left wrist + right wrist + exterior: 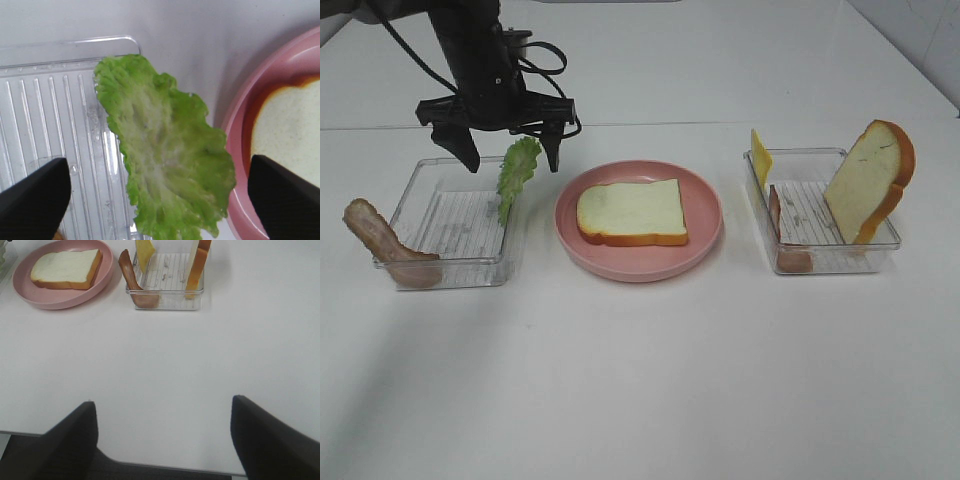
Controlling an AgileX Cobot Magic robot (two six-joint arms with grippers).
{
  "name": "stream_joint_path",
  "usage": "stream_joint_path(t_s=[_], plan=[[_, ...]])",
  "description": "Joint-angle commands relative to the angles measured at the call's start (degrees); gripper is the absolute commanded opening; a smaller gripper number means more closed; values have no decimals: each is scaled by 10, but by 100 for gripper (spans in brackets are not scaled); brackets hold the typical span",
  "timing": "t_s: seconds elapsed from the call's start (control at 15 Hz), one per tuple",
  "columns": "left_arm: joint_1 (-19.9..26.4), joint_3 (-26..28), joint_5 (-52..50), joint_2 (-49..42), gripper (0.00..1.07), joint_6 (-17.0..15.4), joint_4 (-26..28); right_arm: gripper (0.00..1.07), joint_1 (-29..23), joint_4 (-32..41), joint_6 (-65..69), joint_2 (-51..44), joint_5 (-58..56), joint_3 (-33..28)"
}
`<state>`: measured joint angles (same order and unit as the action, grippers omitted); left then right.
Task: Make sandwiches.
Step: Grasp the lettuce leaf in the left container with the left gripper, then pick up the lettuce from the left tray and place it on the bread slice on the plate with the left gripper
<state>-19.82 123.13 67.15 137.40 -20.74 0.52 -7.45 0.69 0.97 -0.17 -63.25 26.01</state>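
One bread slice (631, 212) lies flat on the pink plate (703, 240) at the table's middle. A green lettuce leaf (516, 176) leans on the right wall of the left clear tray (445, 225); it fills the left wrist view as lettuce (165, 155). My left gripper (510, 150) hangs open just above the leaf, a finger on each side. A bacon strip (382, 243) drapes over that tray's left corner. The right tray (820, 215) holds a second bread slice (870, 178) standing on edge, a yellow cheese slice (760, 157) and another bacon strip (782, 235). My right gripper (162, 440) is open near the table's front edge, away from everything.
Bare white table surrounds the plate and the two trays. The table's back edge runs behind the left arm (470, 50). The right wrist view shows the plate (60, 297) and right tray (167, 282) far ahead.
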Motion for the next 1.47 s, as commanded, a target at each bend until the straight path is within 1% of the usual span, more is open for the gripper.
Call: stream_joint_path(t_s=[0.07, 0.2, 0.47, 0.53, 0.6, 0.67, 0.73, 0.93, 1.0, 1.07, 1.13, 1.2, 1.47], plan=[[0, 3, -26, 7, 86, -13, 32, 73, 2, 2, 1, -18, 2, -2], [0, 3, -32, 7, 86, -15, 45, 73, 2, 2, 1, -18, 2, -2], [0, 3, -39, 7, 85, -23, 36, 73, 2, 2, 1, -18, 2, -2], [0, 3, -37, 7, 82, -27, 32, 73, 2, 2, 1, -18, 2, -2], [0, 3, -33, 7, 76, -36, 25, 73, 2, 2, 1, -18, 2, -2], [0, 3, -25, 7, 65, -59, 10, 73, 2, 2, 1, -18, 2, -2], [0, 3, -17, 7, 57, -72, -1, 73, 2, 2, 1, -18, 2, -2], [0, 3, 2, 7, 47, -74, -11, 73, 2, 2, 1, -18, 2, -2], [0, 3, 8, 7, 35, -84, -21, 73, 2, 2, 1, -18, 2, -2], [0, 3, 10, 7, 28, -85, -25, 73, 2, 2, 1, -18, 2, -2], [0, 3, 13, 7, 11, -84, -30, 73, 2, 2, 1, -18, 2, -2], [0, 3, 15, 6, 0, -83, -36, 73, 2, 2, 1, -18, 2, -2], [-1, 5, 39, 6, 0, -81, -37, 73, 2, 2, 1, -18, 2, -2]])
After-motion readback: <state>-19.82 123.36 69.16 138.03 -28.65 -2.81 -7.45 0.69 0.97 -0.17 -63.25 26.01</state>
